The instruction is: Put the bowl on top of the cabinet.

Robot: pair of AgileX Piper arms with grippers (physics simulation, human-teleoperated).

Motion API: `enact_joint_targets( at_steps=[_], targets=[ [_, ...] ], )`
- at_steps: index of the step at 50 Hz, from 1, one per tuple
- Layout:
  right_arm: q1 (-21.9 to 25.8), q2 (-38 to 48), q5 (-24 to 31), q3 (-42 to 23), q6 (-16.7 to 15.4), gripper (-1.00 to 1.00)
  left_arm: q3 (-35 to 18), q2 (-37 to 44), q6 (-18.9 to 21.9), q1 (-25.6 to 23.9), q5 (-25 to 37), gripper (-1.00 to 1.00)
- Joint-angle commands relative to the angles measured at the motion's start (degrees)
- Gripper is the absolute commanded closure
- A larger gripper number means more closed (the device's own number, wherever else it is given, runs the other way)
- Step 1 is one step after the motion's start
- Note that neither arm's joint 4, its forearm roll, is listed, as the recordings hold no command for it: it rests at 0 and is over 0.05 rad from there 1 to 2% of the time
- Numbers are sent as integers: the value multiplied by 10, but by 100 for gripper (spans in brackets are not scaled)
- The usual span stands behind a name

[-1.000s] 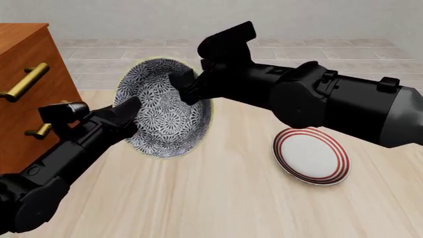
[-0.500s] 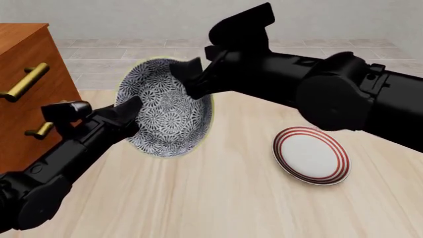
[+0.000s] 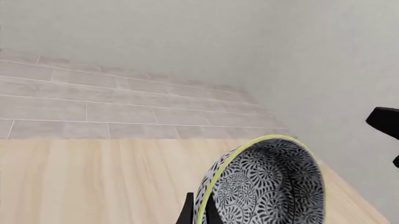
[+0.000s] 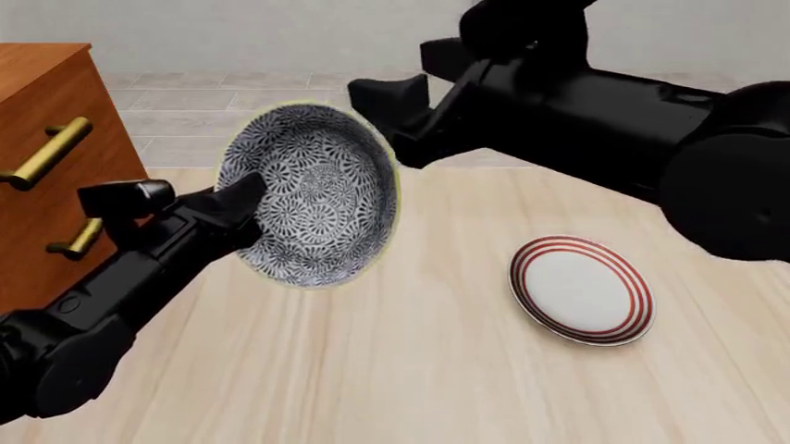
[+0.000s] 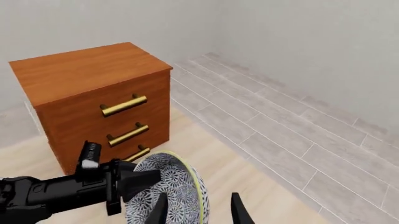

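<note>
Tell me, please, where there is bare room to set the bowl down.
The cabinet top is bare wood, with nothing on it. The table is also free in front of the plate. It is crowded mid-table, where the left gripper holds the bowl on edge and the right gripper hovers.

Cabinet [image 4: 50, 166] cut off at frame edge

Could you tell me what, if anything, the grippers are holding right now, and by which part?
The left gripper holds the bowl by its rim, tipped on edge. The right gripper is open, holding nothing.
</note>
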Motion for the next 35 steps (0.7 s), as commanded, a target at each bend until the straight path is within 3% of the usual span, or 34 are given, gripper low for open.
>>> enact_joint_targets(
  at_steps=[1,6,8,14,20,30,35],
  targets=[
    [-9,-62,-26,35,-39,-100,-10,2,10,1,5,100],
    [-19,-125,-82,84,-45,-100,-15,2,15,0,10,100],
    [-19,-139,-88,90,-19,-100,-17,1,17,-1,14,100],
    [-4,-190,-125,126,-14,-100,-25,-3,26,-4,26,100],
    [-10,-249,-170,171,14,-100,-35,-8,39,-11,42,100],
    [-15,-356,-253,265,60,-100,-75,-23,65,-36,112,100],
    [-12,-372,-295,312,63,-100,-93,-26,70,-40,146,100]
  ],
)
